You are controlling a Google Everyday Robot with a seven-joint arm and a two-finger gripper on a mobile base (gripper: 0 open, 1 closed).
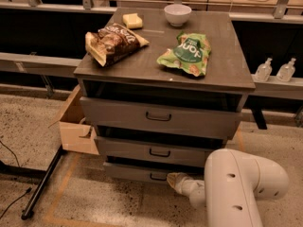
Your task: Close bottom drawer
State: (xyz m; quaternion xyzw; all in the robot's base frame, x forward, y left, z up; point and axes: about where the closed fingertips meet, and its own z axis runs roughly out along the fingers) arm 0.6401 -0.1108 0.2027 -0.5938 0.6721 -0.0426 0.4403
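Presently, you find the gripper [176,179] low at the front of the cabinet [222,74], its tan tip just beside the black handle [158,177] of the bottom drawer [137,172], on the handle's right. The gripper is clenched, but you cannot tell whether it touches the drawer front. The white arm [234,193] fills the lower right corner.

The bottom drawer sits lowest of three, under the middle drawer [123,148] and top drawer [118,115], with a dark gap above its front.

On the cabinet top you have a brown snack bag [112,42] at left, a green chip bag [187,54] at centre, a white bowl [178,14] and a yellow block [132,20] at the back. A cardboard box [75,129] stands on the floor against the cabinet's left side.
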